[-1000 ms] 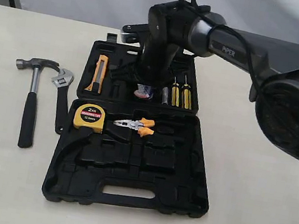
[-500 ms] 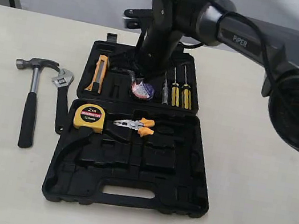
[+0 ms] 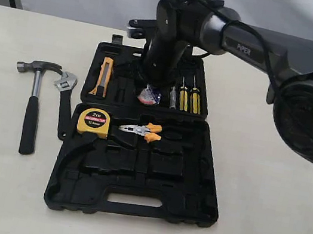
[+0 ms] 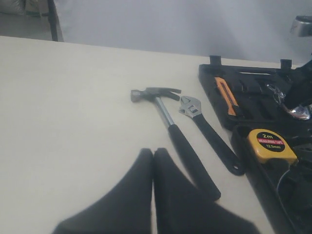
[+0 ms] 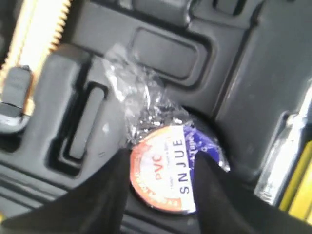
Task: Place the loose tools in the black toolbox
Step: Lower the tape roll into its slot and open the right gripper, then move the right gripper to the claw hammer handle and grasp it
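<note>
The steel claw hammer (image 3: 32,107) (image 4: 178,139) and the adjustable wrench (image 3: 63,103) (image 4: 209,136) lie side by side on the table, left of the black toolbox (image 3: 134,174) (image 4: 253,102). The tape roll (image 3: 149,96) (image 5: 165,170), in crinkled clear wrap, lies in a recess of the toolbox's far half. My right gripper (image 3: 149,88) (image 5: 161,163) hangs just over it, open, one finger to each side of the label. My left gripper (image 4: 153,152) is shut and empty, above the table near the hammer handle's end. It is out of the exterior view.
In the open case sit a yellow tape measure (image 3: 93,121) (image 4: 271,145), orange-handled pliers (image 3: 142,131), an orange utility knife (image 3: 103,75) (image 4: 226,95) and yellow screwdrivers (image 3: 187,98) (image 5: 287,161). The right arm reaches over the case from the right.
The right wrist rose and tilted half a second ago, then came back down over the tape roll. The roll stays in its recess. Hammer and wrench have not moved.
</note>
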Controlling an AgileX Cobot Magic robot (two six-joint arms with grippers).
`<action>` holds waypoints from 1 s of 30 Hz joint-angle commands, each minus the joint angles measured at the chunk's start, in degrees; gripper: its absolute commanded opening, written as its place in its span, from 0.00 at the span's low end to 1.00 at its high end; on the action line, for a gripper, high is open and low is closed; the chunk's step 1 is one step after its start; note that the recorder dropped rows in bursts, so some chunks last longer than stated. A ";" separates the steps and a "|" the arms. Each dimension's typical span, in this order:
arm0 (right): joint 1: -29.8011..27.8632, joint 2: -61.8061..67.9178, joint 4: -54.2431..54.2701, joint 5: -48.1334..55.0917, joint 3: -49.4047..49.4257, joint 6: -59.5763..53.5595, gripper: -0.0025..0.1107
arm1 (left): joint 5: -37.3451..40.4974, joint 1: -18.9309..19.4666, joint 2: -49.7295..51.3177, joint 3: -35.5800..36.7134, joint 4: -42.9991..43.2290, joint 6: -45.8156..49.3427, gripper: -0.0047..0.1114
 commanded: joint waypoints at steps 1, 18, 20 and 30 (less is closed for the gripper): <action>-0.40 -3.29 -1.08 -0.50 -0.10 -0.22 0.38 | -0.97 0.19 -0.46 0.53 -0.78 -0.59 0.05; 10.79 -0.98 5.82 -0.70 -10.05 -0.46 0.38 | -0.97 0.19 -0.46 0.53 -0.78 -0.59 0.05; 13.43 0.31 5.82 -0.55 -11.61 -0.46 0.38 | -0.97 0.19 -0.46 0.53 -0.78 -0.59 0.05; 21.19 8.90 5.11 -0.80 -13.40 -0.25 0.53 | -0.97 0.19 -0.46 0.53 -0.78 -0.59 0.05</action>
